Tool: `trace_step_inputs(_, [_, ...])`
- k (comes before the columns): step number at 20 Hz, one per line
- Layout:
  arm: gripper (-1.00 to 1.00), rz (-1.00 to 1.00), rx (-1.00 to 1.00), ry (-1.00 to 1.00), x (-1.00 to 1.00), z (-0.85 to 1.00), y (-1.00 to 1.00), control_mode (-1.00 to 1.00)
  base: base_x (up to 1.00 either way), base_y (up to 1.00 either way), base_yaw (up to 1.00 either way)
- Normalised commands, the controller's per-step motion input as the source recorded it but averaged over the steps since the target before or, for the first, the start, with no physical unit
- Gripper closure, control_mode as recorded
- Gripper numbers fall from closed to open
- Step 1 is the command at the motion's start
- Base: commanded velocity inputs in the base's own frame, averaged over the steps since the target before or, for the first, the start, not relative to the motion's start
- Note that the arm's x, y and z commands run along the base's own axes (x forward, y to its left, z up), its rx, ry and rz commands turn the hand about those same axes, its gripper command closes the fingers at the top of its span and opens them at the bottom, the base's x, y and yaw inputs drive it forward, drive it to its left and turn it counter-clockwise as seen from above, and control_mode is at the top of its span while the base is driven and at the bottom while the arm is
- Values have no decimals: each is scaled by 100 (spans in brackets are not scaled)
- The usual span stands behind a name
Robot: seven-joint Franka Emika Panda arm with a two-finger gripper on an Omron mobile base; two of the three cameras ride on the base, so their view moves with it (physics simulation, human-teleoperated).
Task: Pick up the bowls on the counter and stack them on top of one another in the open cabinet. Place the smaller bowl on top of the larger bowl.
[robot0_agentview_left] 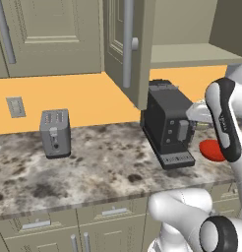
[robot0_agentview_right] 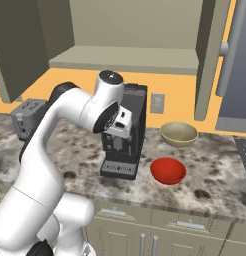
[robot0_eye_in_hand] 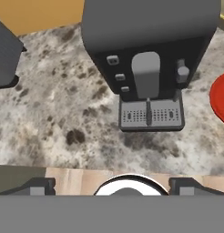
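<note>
Both bowls sit on the counter (robot0_agentview_right: 215, 175), off to the right of the black coffee machine (robot0_agentview_right: 126, 132). The smaller bowl (robot0_agentview_right: 168, 170), the glossy red one, is nearer the front edge. The larger bowl (robot0_agentview_right: 179, 133), tan-beige, sits just behind it, closer to the orange wall, and the 2 are near each other but not touching as far as I can tell. From the left base view the red bowl pokes out from behind the arm, right of the coffee machine.

The gripper (robot0_eye_in_hand: 112, 185) is up in the air above the counter's front edge, with nothing between the fingers. In the hand view the 2 dark fingertips (robot0_eye_in_hand: 38, 186) sit far apart at the bottom, so the pincer is spread wide and empty. It's looking straight down at the coffee machine's drip tray, and the red bowl is just a slice at the right edge of that view, well off to the side of the fingers and not lined up with them. The tan bowl is only a sliver at the top right corner there.

The cabinet (robot0_agentview_right: 125, 59) is up above with its door (robot0_agentview_left: 127, 49) swung open and a plain bare shelf. A grey toaster (robot0_agentview_left: 55, 133) stands well to the left on the counter.
</note>
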Motion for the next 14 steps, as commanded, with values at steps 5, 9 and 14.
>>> trace_step_inputs(5, [-100,-1,9,-4,-21,-19,-21,-100,0,0,0])
trace_step_inputs(9, [-100,0,8,-2,-19,-23,-24,-100,0,0,0])
trace_step_inputs(14, [-100,-3,7,0,-25,-15,-30,-100,0,0,0])
